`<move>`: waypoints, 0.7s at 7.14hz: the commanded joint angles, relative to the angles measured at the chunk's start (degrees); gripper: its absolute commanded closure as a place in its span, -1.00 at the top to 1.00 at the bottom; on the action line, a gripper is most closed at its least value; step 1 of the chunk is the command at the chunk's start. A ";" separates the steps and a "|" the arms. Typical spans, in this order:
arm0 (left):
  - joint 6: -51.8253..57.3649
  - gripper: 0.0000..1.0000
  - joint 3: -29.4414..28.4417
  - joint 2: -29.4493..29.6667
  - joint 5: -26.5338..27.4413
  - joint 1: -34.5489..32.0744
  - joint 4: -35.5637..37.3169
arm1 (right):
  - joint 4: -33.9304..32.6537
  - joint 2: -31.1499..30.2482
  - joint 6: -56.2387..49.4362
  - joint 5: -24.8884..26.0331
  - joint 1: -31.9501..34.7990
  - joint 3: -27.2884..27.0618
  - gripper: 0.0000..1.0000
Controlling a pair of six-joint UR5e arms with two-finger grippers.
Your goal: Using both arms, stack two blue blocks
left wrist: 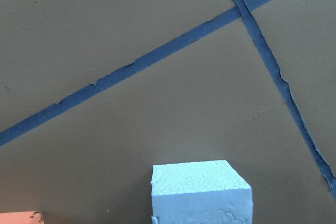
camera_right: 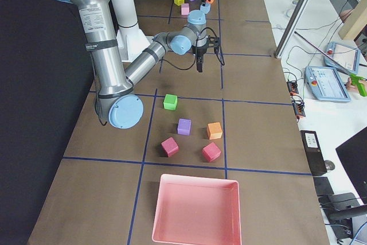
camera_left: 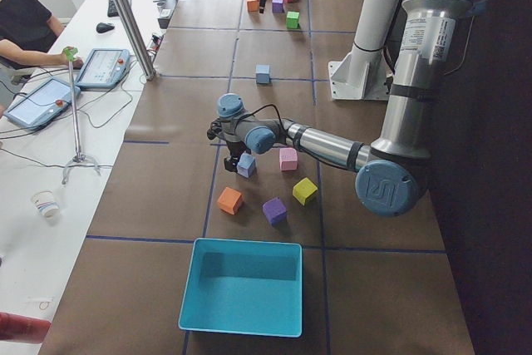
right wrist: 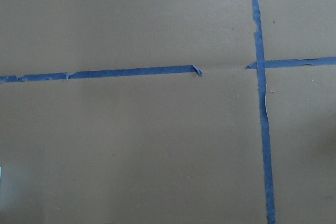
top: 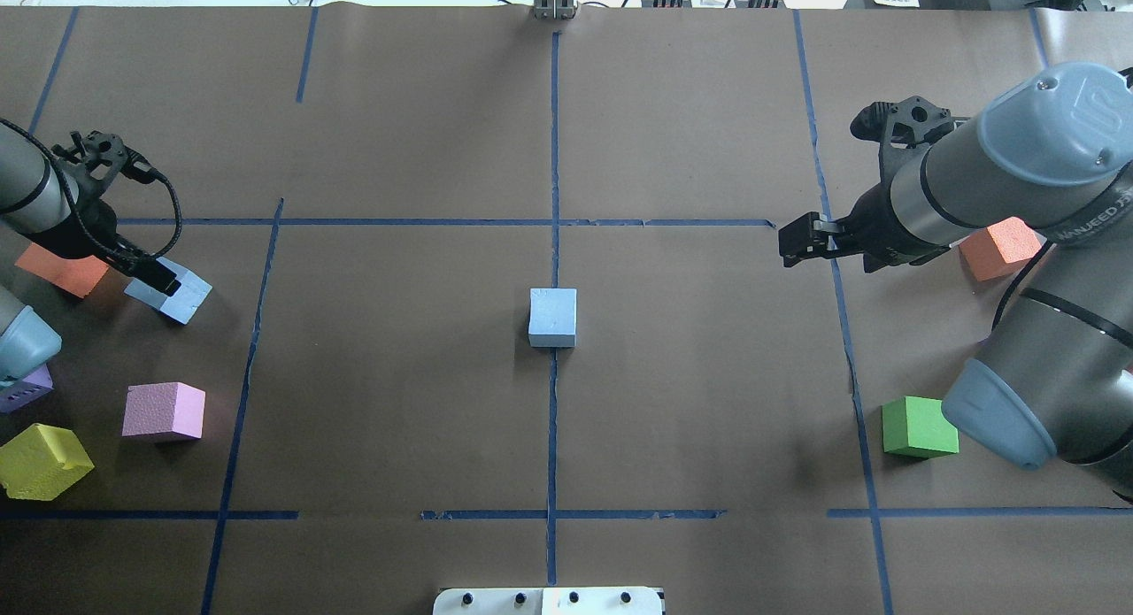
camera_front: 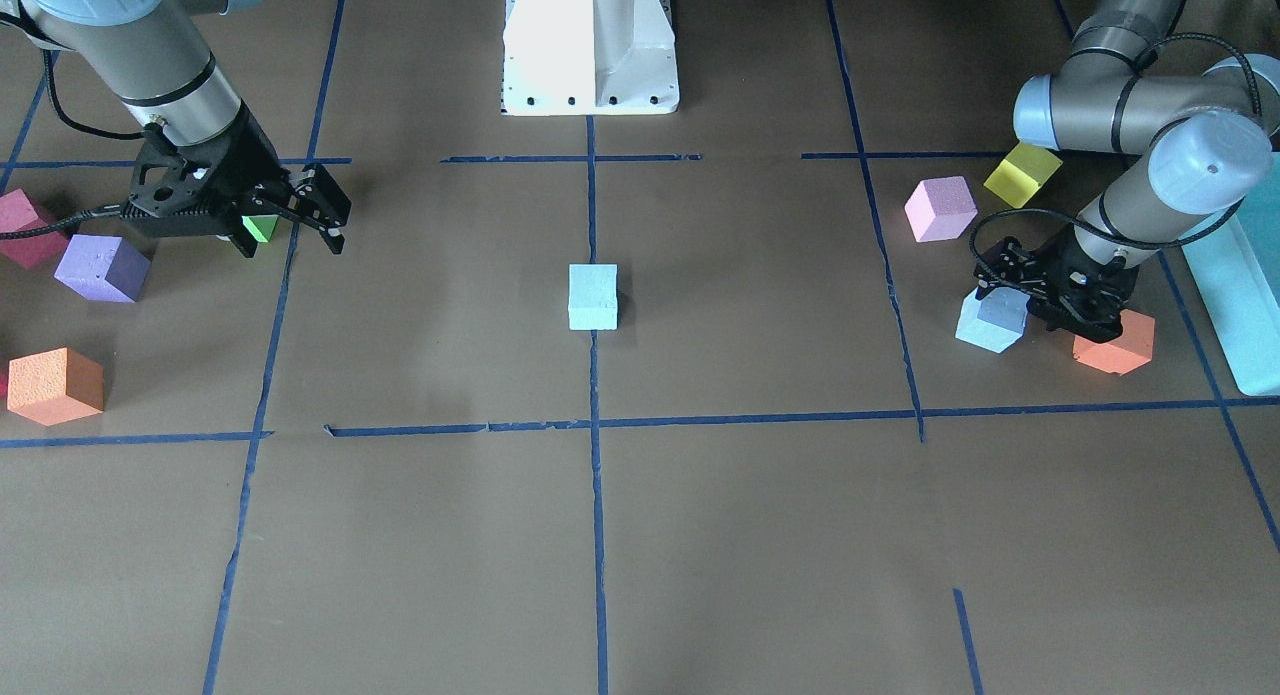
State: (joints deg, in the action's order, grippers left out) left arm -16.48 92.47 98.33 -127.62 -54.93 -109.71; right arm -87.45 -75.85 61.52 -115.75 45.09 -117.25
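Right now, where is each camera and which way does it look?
Front-facing: across the table, facing white pedestal; left arm, right arm.
Overhead: behind robot, looking down; both arms.
Left side: table end; left arm near.
Right side: opposite end; right arm near.
Left wrist: down on side blue block; no arm.
Right wrist: bare table; no arm.
Shared: centre blue block, front-facing and overhead.

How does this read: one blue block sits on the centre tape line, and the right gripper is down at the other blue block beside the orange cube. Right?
No: the overhead view shows the left gripper, not the right gripper, down at the other blue block beside the orange cube. The centre blue block does sit on the tape line.
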 commanded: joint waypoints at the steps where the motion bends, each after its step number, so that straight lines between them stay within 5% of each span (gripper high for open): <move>1: -0.22 0.99 -1.68 0.37 0.09 0.96 -1.21 | 0.00 0.00 0.00 0.00 0.00 0.00 1.00; 4: -0.22 0.98 -2.38 0.81 0.09 1.93 -1.21 | 0.00 -0.09 0.09 0.00 0.00 0.18 1.00; 5: -0.22 0.83 -2.38 0.81 0.09 2.02 -1.29 | 0.00 -0.09 0.26 0.00 -0.09 0.27 1.00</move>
State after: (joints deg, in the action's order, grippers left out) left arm -16.70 90.22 99.01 -127.53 -53.11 -110.93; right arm -87.45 -75.93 61.65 -115.75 45.06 -117.08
